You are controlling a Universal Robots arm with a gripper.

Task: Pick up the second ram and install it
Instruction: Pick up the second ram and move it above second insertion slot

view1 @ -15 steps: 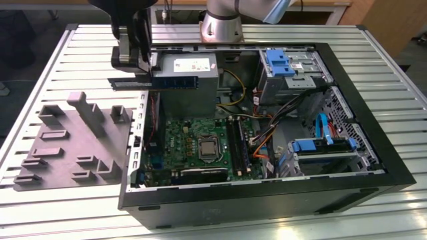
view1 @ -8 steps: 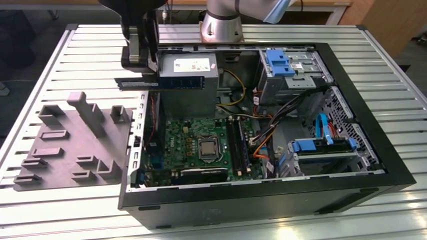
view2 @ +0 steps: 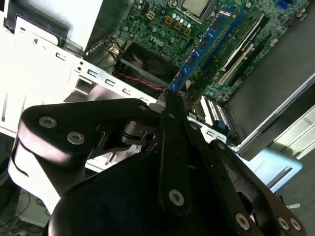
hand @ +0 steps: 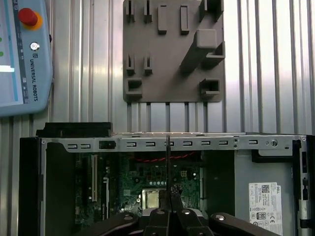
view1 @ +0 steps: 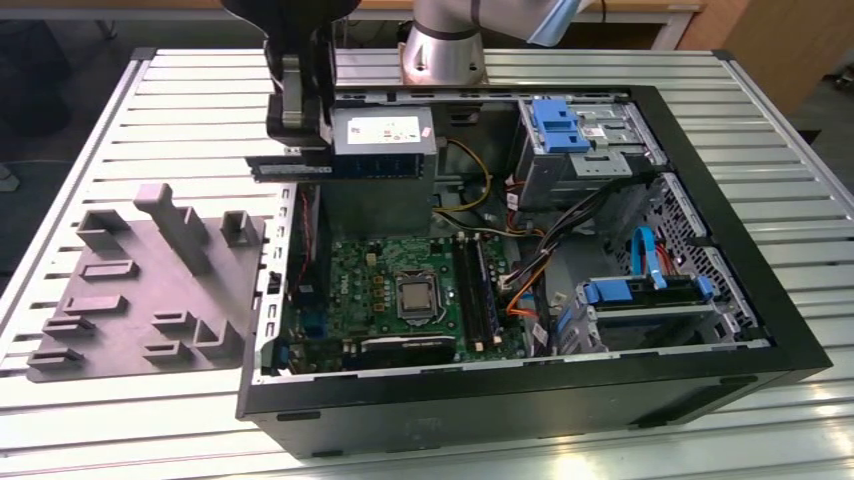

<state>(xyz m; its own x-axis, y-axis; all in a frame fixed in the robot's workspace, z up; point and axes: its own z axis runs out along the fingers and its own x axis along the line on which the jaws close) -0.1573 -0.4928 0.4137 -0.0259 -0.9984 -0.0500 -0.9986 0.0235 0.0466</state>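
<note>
Black gripper [view2: 170, 101] fingers pinched shut on one end of the second ram [view2: 201, 46], a dark blue stick w/ dark chips, held in the air. In the exterior view the ram hangs under the gripper over the open PC case [view1: 534, 405] edge on that view's left, just beside the grey power-supply box [view1: 380, 140]. Motherboard [view1: 380, 275] lies below. Grey fixture plate [view1: 134, 290] sits outside on the slatted table [view1: 781, 130].
</note>
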